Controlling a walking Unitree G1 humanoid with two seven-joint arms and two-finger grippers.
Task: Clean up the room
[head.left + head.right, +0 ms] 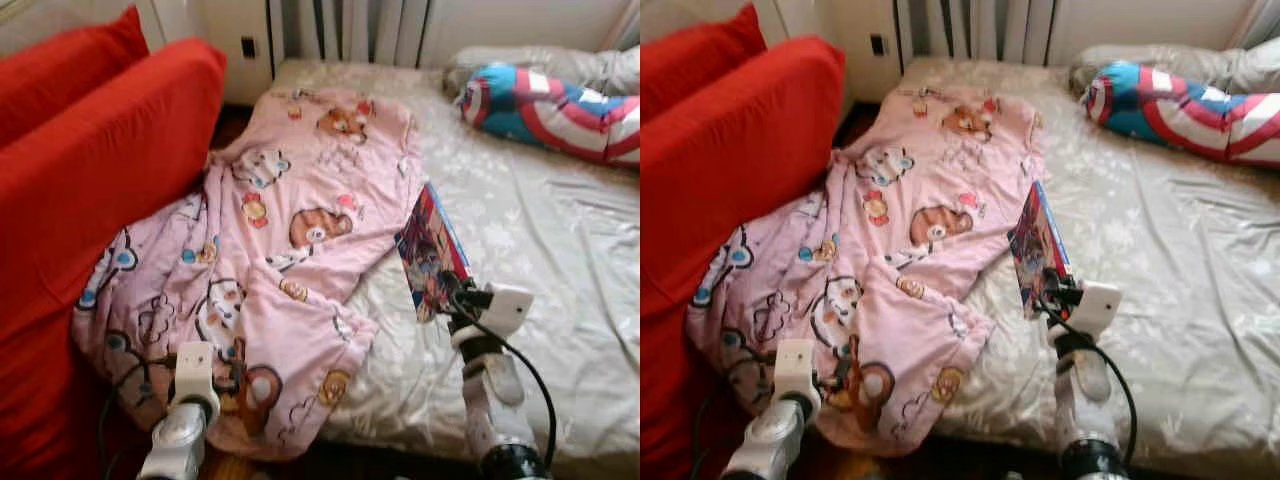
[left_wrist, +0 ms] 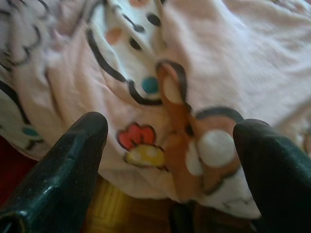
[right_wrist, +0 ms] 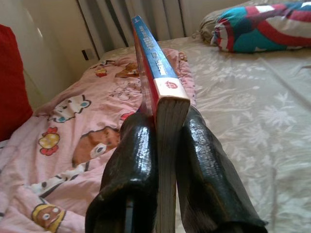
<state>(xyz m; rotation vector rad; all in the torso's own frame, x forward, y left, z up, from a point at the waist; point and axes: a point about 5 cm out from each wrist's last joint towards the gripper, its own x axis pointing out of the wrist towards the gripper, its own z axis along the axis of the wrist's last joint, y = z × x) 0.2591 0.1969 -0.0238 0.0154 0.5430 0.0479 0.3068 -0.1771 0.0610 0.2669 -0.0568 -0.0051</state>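
A pink cartoon-print blanket [image 1: 290, 230] lies rumpled across the left part of the bed [image 1: 560, 300] and hangs over its near edge beside a red sofa. My right gripper [image 1: 447, 296] is shut on a colourful book [image 1: 431, 250], held upright on edge above the bed just right of the blanket; in the right wrist view the book [image 3: 160, 87] sits clamped between both black fingers [image 3: 131, 160]. My left gripper [image 1: 222, 375] is open at the blanket's hanging lower edge, and its fingertips [image 2: 73, 160] straddle the printed blanket [image 2: 194, 73].
A red sofa [image 1: 100, 170] stands close along the bed's left side. A blue, red and white shield-print pillow [image 1: 560, 105] lies at the far right of the bed. A grey curtain and wall socket [image 1: 248, 46] are behind the bed. Wooden floor shows below the blanket.
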